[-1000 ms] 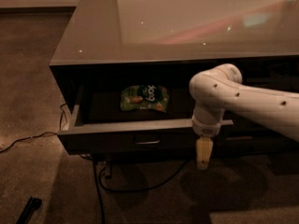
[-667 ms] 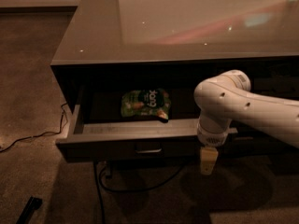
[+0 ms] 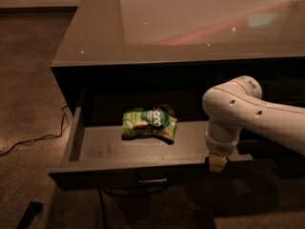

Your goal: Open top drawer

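The top drawer (image 3: 95, 149) stands pulled out from the dark cabinet, showing its lighter grey floor and walls. Its dark front carries a small metal bail handle (image 3: 152, 178) at the centre. A green snack bag (image 3: 148, 124) lies on the drawer floor. My white arm reaches in from the right. My gripper (image 3: 218, 162) hangs at the drawer's front edge near its right end, well to the right of the handle.
The cabinet has a glossy grey top (image 3: 190, 23). A black cable (image 3: 38, 137) runs over the carpet at the left. A dark object (image 3: 29, 213) lies on the floor at the lower left. More dark drawer fronts (image 3: 286, 151) show behind my arm.
The drawer has slid further out toward the camera. My gripper has moved forward with the drawer's front edge. More of the drawer floor and the snack bag shows now.
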`<state>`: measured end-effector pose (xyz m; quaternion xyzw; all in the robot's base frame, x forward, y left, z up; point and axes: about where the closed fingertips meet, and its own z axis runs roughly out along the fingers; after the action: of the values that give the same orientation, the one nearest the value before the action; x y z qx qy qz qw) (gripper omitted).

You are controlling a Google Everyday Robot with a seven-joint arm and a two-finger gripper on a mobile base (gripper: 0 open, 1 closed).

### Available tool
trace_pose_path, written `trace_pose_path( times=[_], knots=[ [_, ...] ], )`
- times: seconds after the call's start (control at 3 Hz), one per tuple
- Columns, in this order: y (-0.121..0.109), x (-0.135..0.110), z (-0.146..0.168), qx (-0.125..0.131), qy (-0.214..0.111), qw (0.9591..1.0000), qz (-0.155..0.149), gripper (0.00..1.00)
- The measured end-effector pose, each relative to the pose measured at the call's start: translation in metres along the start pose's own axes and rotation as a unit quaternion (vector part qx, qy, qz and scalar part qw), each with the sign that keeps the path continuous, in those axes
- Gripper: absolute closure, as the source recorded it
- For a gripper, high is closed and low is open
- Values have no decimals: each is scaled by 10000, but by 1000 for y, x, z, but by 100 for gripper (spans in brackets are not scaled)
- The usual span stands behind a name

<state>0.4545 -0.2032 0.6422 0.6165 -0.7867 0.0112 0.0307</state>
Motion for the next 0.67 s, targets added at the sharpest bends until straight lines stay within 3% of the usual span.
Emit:
trace_pose_path(
  times=[0.33, 0.67],
  knots=[
    [0, 0, 0, 0, 0, 10000, 0, 62],
    [0, 0, 0, 0, 0, 10000, 0, 39]
  ],
)
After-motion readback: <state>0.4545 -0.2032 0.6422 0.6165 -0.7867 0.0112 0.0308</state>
